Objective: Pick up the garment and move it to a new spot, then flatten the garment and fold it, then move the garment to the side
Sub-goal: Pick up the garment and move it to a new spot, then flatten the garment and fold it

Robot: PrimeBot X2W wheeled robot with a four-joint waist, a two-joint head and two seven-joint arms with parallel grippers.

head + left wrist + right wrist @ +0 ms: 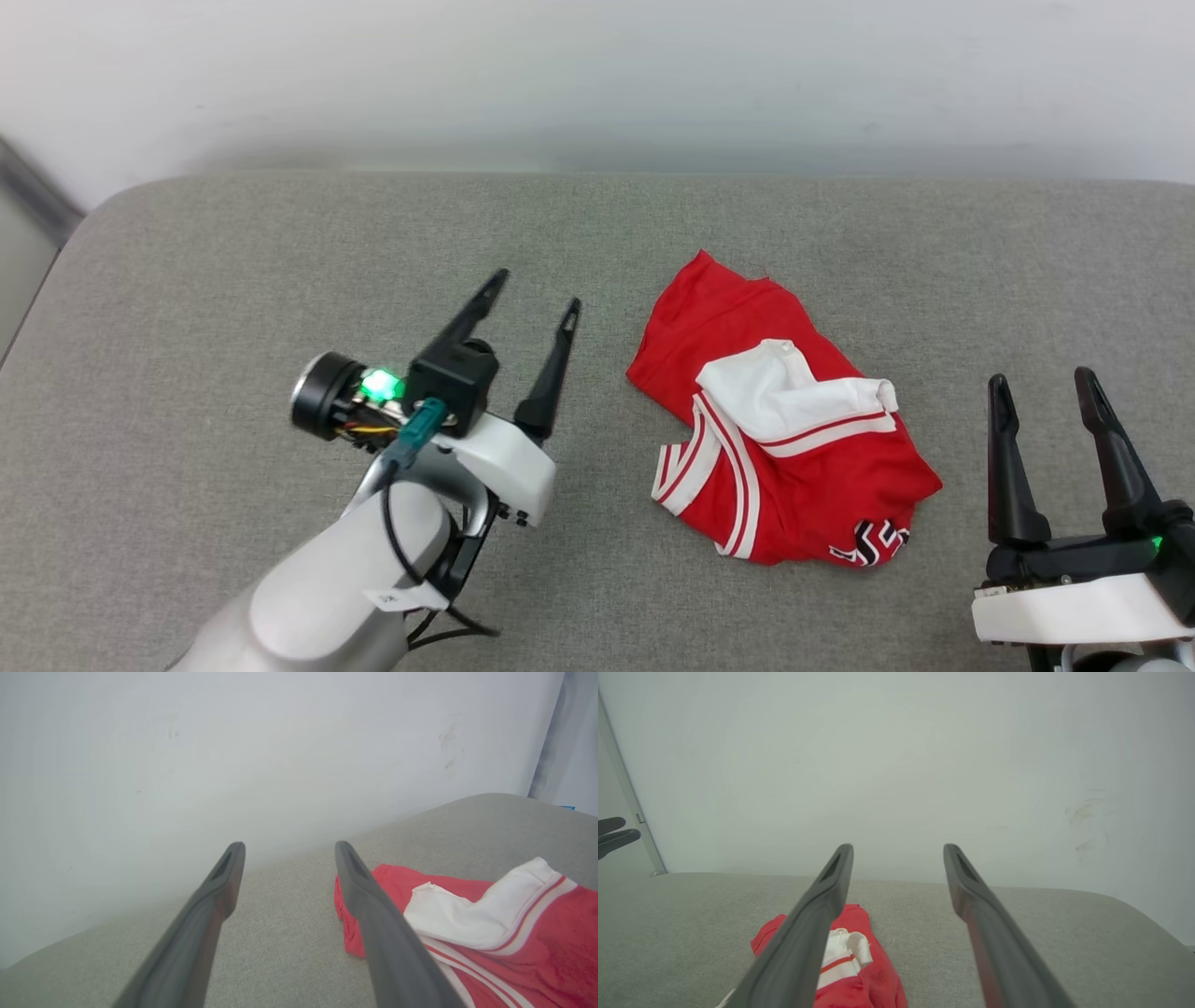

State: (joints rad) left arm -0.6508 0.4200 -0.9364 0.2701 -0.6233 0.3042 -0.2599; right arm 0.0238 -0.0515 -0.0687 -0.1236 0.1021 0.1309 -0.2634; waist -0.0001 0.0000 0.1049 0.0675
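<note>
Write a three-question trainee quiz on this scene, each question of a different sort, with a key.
1. True or false: the garment lies spread flat on the grey cushion.
2. The left tool is: A) shut on the garment; B) open, beside the garment, holding nothing; C) open, pressing the garment down.
3. Fill in: the sleeve end lying on top of the heap is ___ in colour.
Key: 1 false, it is crumpled; 2 B; 3 white.

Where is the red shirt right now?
In the head view, the garment lies crumpled on the grey cushion, between the left gripper and right gripper.
</note>
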